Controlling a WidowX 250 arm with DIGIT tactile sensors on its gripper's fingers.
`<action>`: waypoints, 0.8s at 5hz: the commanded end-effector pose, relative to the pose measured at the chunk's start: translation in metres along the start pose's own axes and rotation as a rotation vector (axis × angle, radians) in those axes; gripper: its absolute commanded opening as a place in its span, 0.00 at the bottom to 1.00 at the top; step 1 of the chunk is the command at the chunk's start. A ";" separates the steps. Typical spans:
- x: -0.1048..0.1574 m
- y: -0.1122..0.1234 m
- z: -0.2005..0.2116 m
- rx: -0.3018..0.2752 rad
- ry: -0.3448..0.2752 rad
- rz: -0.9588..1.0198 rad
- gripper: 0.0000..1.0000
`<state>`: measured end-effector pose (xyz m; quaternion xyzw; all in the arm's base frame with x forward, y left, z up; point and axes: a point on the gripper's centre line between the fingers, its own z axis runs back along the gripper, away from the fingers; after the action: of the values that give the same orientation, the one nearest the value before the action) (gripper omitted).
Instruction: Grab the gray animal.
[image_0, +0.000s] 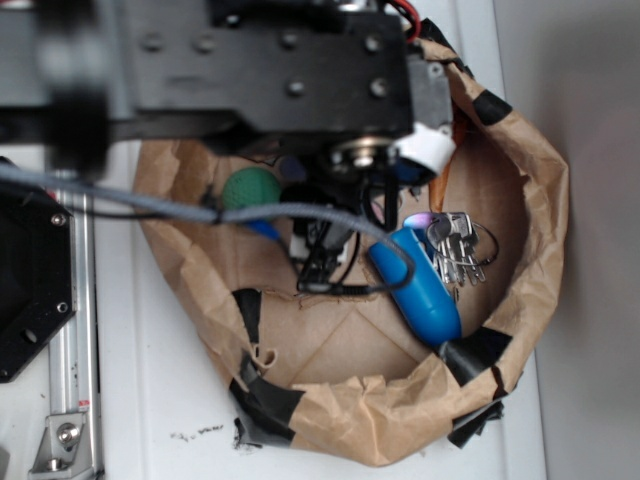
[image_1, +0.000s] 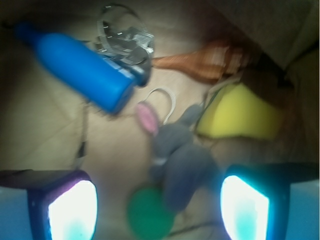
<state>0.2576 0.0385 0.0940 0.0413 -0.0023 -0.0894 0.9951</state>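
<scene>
Gray plush mouse (image_1: 180, 162) lying between our gripper (image_1: 159, 207) fingers, jaws spread, holding nothing; we are risking pinching adjacent green ball (image_1: 149, 212) instead.

— What's holding everything?

— A white table (image_0: 150, 400), and on it a brown paper bag (image_0: 540, 200) with its rim rolled down and patched with black tape (image_0: 265, 405). The bag's floor carries the rest.

— And what do I see lying in it?

— From my wrist: a blue bottle (image_1: 80, 67) at far left, keys (image_1: 125, 37) just beside it, an orange strip (image_1: 200, 62) to the right. A yellow piece (image_1: 242, 112) sits at right, the gray mouse (image_1: 182, 162) touching it, pink ear and white tail loop toward the bottle. A green ball (image_1: 147, 212) lies against the mouse's near side.
</scene>
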 end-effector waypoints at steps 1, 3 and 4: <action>-0.015 0.015 -0.057 0.062 0.066 -0.051 1.00; 0.005 0.027 -0.072 0.051 0.063 0.061 0.18; 0.012 0.031 -0.057 0.033 0.035 0.122 0.00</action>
<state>0.2646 0.0645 0.0251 0.0517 0.0475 -0.0456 0.9965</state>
